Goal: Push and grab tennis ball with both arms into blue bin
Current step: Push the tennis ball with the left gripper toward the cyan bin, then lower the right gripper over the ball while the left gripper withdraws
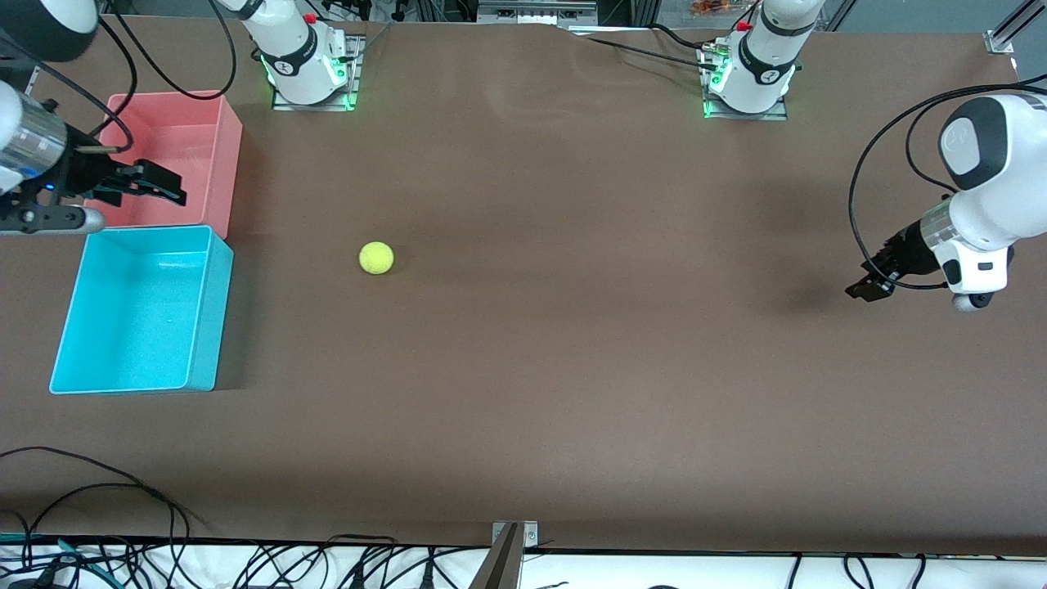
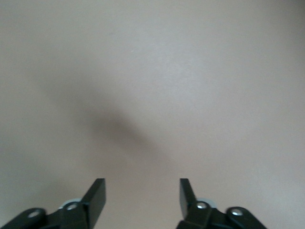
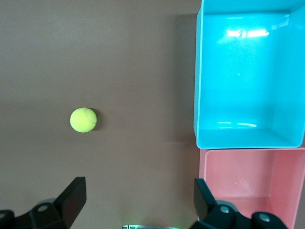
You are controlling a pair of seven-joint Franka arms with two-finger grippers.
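Observation:
The tennis ball (image 1: 376, 258) lies on the brown table, beside the blue bin (image 1: 139, 319) and toward the table's middle from it. The bin is empty and stands at the right arm's end. My right gripper (image 1: 168, 186) hangs open and empty over the pink bin. In the right wrist view the right gripper (image 3: 140, 195) shows open, with the ball (image 3: 83, 119) and the blue bin (image 3: 198, 71) ahead of it. My left gripper (image 1: 869, 285) is open and empty over bare table at the left arm's end. The left wrist view shows the left gripper (image 2: 142, 195) over bare table only.
A pink bin (image 1: 225, 147), empty, stands against the blue bin, farther from the front camera; it also shows in the right wrist view (image 3: 252, 181). Cables (image 1: 98, 491) trail along the table's near edge, and a metal bracket (image 1: 511, 536) sits at its middle.

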